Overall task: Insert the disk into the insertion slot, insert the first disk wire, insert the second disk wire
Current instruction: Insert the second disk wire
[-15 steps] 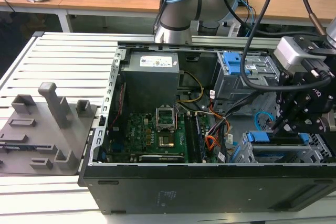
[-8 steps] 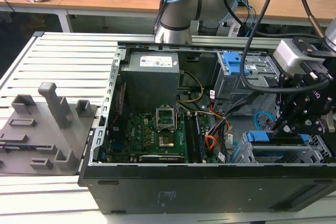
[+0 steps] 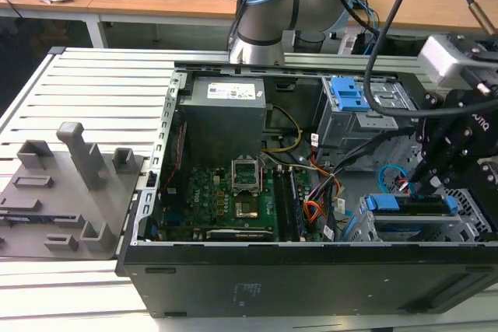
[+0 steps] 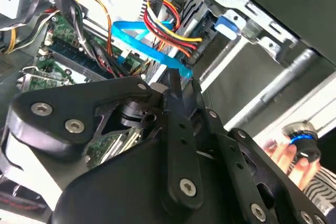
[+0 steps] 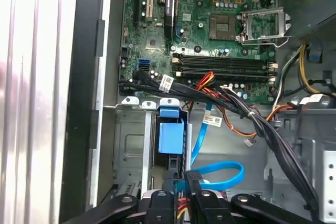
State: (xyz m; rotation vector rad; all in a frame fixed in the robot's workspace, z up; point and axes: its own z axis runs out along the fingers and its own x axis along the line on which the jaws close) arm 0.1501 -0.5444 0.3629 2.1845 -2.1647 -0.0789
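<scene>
Black gripper (image 5: pixel 181 195) is about to close on a blue cable (image 5: pixel 220 174) beside the insertion slot (image 3: pixel 424 227) holding the disk (image 3: pixel 410 206)

A pale surface (image 3: pixel 101 75) made of long metal strips with grooves holds everything. A big black open computer case (image 3: pixel 311 277) lies on it, toward the exterior view's right. A grey plastic tray (image 3: pixel 70 192) with upright blocks lies on the surface just beside the case, on the exterior view's left.
</scene>
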